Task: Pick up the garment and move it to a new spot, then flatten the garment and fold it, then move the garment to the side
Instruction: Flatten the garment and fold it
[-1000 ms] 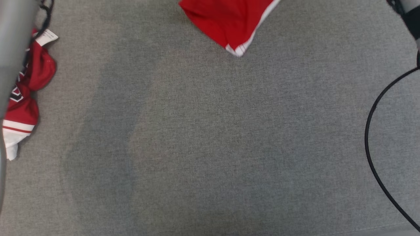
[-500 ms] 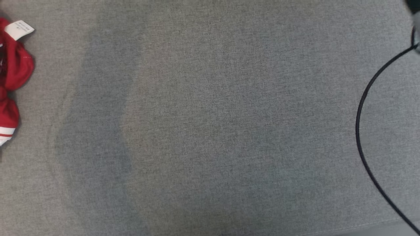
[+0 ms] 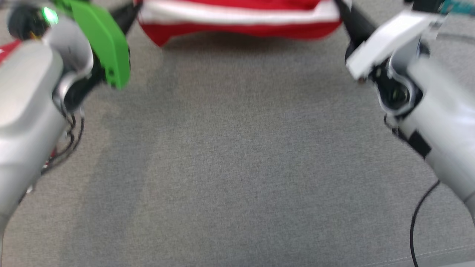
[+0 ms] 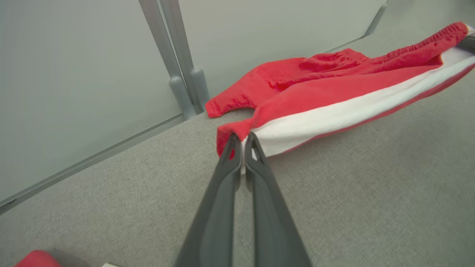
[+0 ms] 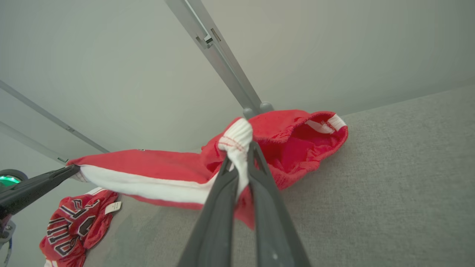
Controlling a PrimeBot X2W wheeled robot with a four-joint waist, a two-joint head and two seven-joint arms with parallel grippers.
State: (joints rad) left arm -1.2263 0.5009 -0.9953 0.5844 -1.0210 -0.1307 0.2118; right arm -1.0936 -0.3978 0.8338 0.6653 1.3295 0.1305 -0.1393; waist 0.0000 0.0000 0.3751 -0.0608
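**Ana:** Where is the garment now?

**Ben:** The red garment [image 3: 237, 16] with the white band hangs stretched between the two claws, over the far part of the grey cloth-covered desk [image 3: 237, 167]. The banded edge is lifted. In the wrist views the rest of it trails down onto the desk near the back panel [image 4: 92, 74].

**Ana:** And the claws?

**Ben:** The left claw [image 4: 243, 140] is pinched tight on one corner of the white band. The right claw [image 5: 239, 148] is pinched on the other end, with a bunch of white hem poking up between its fingers.

**Ana:** How will it handle?

**Ben:** I'd say light, soft and limp. It looks like a knit that sags in the middle and keeps no shape of its own. It isn't fragile, but a thin hem could slide out of narrow fingers if it is tugged hard. The two corners of the banded edge look like the right places to hold, since tension between them spreads the cloth flat.

**Ana:** What's the count?

**Ben:** There are two claws and two garments. One garment is the held one. The other is a crumpled red jersey [image 5: 74, 226] with lettering and a white label [image 5: 113, 207], lying on the desk at the robot's left. There's also one black cable [image 3: 413, 222].
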